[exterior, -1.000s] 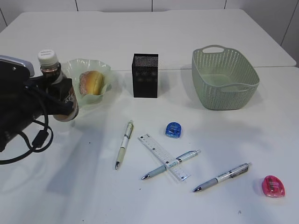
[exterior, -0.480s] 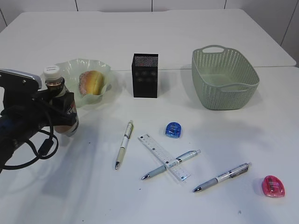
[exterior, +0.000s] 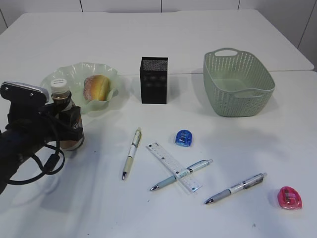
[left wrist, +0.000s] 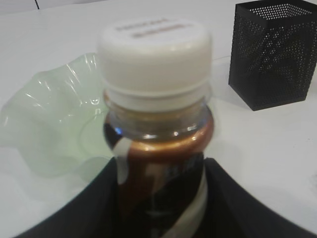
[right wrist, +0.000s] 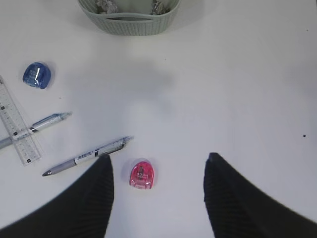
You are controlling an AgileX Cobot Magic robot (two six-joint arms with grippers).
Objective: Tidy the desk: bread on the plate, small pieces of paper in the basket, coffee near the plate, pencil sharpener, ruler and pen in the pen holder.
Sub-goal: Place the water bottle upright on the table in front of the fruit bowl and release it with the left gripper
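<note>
My left gripper (exterior: 65, 130) is shut on the brown coffee bottle (exterior: 66, 119) with a white cap, held upright low over the table just in front of the green plate (exterior: 54, 79). The bread (exterior: 96, 88) lies on the plate. In the left wrist view the bottle (left wrist: 156, 124) fills the jaws (left wrist: 158, 198). My right gripper (right wrist: 158, 166) is open and empty above the pink sharpener (right wrist: 142, 174); it is out of the exterior view. Three pens (exterior: 132, 152) (exterior: 183, 173) (exterior: 237, 187), a ruler (exterior: 173, 167) and a blue sharpener (exterior: 184, 138) lie on the table.
The black mesh pen holder (exterior: 154, 82) stands right of the plate. The grey-green basket (exterior: 237, 84) stands at the back right, with paper pieces (right wrist: 104, 6) inside. The pink sharpener (exterior: 290, 198) lies near the front right.
My left gripper has come down and a little to the right with the coffee bottle, from beside the plate to low in front of it. Nothing else moved.
</note>
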